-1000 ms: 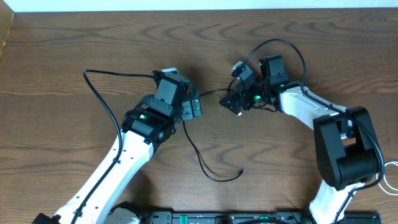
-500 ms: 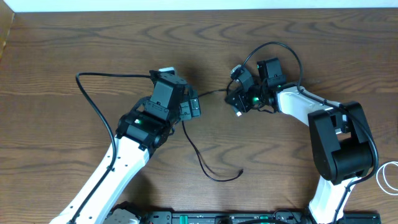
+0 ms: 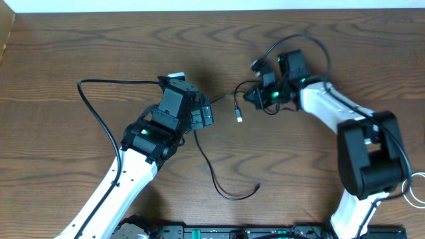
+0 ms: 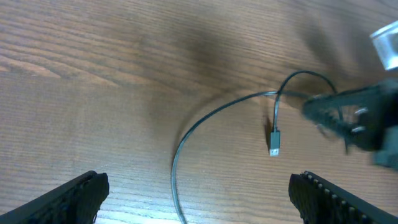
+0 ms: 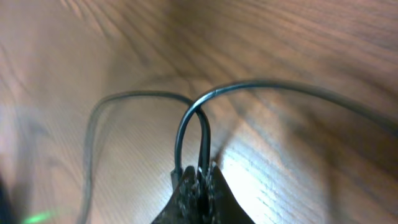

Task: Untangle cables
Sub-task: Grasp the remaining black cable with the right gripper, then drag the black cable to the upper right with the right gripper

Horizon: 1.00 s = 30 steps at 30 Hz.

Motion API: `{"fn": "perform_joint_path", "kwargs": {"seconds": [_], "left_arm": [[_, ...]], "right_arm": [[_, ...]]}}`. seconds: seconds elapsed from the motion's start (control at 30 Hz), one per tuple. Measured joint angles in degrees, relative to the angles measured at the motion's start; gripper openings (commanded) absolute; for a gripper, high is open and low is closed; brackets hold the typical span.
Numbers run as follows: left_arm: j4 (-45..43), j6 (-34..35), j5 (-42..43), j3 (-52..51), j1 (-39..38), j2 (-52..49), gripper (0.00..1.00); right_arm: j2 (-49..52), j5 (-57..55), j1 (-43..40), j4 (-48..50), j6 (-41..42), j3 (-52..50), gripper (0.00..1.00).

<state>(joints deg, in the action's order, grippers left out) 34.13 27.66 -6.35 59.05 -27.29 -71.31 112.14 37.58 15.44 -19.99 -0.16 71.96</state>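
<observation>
- Right pincer (image 5: 198,190) clamped shut on a loop of the black cable (image 3: 211,171), over the table (image 3: 80,40).
- Cable's plug end (image 4: 274,143) sits between the two pincers.
- Left pincer (image 4: 199,183) spread wide, cable lying on the table below its fingers.

Brown wood-grain table (image 3: 66,53), white strip (image 3: 199,5) along its far edge

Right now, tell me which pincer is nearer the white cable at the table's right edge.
Right. The right pincer, shut on the black cable, lies up and left of the white cable; the open left pincer lies farther left, beyond the right one.
</observation>
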Motion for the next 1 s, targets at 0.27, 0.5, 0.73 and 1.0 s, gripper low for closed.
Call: {"fn": "perform_joint_path", "kwargs": {"seconds": [0.27, 0.5, 0.73, 1.0], "left_arm": [[0.6, 0.0, 0.0, 0.0, 0.0, 0.0, 0.98], [1.5, 0.0, 0.8, 0.0, 0.0, 0.1, 0.98], [1.6, 0.8, 3.7, 0.0, 0.0, 0.1, 0.98], [1.6, 0.9, 6.5, 0.0, 0.0, 0.1, 0.98]], "right_arm": [[-9.9, -4.6, -2.5, -25.0, 1.5, 14.1, 0.01], [-15.6, -9.6, -5.4, -41.7, 1.5, 25.6, 0.01], [-19.6, -17.4, -9.9, -56.6, 1.4, 39.1, 0.01], [-20.2, -23.2, -14.0, -67.2, 1.2, 51.7, 0.01]]}}
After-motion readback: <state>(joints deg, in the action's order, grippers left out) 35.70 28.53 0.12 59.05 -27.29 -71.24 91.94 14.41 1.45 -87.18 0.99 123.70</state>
